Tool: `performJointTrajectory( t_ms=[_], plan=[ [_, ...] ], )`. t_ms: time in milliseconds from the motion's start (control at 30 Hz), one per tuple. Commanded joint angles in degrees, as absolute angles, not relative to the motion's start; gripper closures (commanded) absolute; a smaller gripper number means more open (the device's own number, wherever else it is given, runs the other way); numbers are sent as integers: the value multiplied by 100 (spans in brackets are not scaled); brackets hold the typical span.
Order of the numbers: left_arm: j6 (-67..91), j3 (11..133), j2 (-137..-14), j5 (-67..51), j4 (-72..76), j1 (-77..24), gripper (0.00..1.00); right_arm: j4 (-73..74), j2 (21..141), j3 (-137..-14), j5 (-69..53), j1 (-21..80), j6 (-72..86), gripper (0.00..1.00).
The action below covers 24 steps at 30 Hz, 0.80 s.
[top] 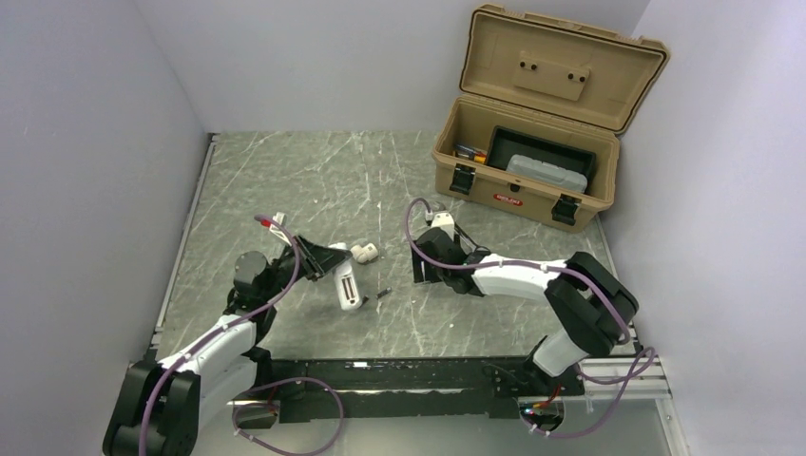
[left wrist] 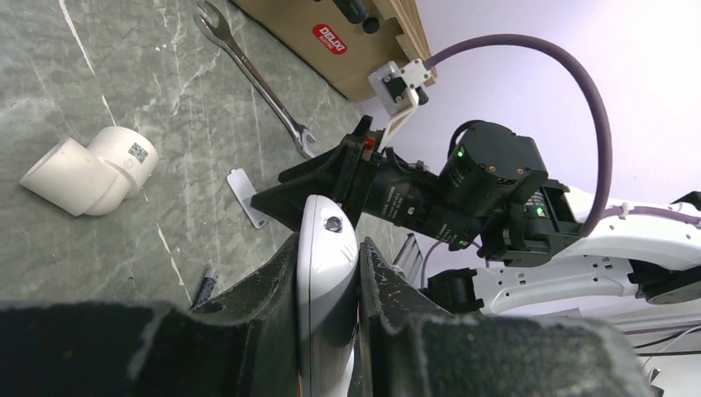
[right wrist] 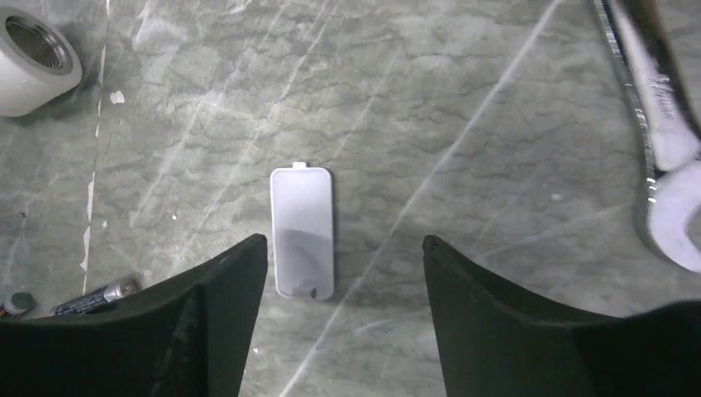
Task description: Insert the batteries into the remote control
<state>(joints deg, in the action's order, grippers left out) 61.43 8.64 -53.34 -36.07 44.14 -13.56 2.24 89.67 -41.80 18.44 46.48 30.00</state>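
My left gripper (left wrist: 328, 248) is shut on the white remote control (left wrist: 327, 281), which stands on edge between the pads; from above the remote control (top: 349, 288) slants down toward the table from the left gripper (top: 333, 262). Two slim dark batteries lie on the table just right of it, and show as the battery (left wrist: 205, 285) and the battery (right wrist: 95, 299) in the wrist views. My right gripper (right wrist: 344, 241) is open and empty, hovering over a flat white battery cover (right wrist: 302, 231) that lies on the marble.
A white pipe fitting (top: 364, 252) sits behind the remote. A long silver wrench (right wrist: 661, 124) lies right of the cover. An open tan toolbox (top: 532, 142) stands at the back right. A small dark round end (right wrist: 16, 303) of one battery shows beside the other.
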Motion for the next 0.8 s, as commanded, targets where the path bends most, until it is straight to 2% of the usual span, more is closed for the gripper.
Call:
performJointTrajectory(
  t_ms=[0, 100, 200, 267, 333, 433, 600, 767],
  plan=[
    [6291, 955, -5318, -3516, 4962, -1335, 100, 449, 8254, -4307, 2448, 4633, 2986, 26],
    [6479, 907, -5388, -3479, 5280, -1336, 100, 143, 7504, -4011, 2158, 4634, 2763, 24],
    [6776, 799, -5515, -3418, 5903, -1336, 100, -801, 6673, -3547, 670, 4641, 2520, 22],
    [6960, 715, -5645, -3316, 6513, -1343, 100, -1573, 6252, -3162, -405, 4651, 2829, 12],
    [7155, 657, -5838, -3265, 7014, -1353, 100, -2325, 6042, -2923, -1179, 4664, 3238, 10],
    [7519, 633, -6263, -3222, 7827, -1449, 100, -3141, 6134, -2807, -1933, 4716, 3704, 10],
    [7942, 677, -7168, -3047, 9258, -1874, 100, -4039, 6591, -2869, -2318, 4924, 3995, 12],
    [8019, 745, -7613, -2888, 9533, -2112, 100, -4534, 6947, -2914, -2455, 5128, 4193, 14]
  ],
)
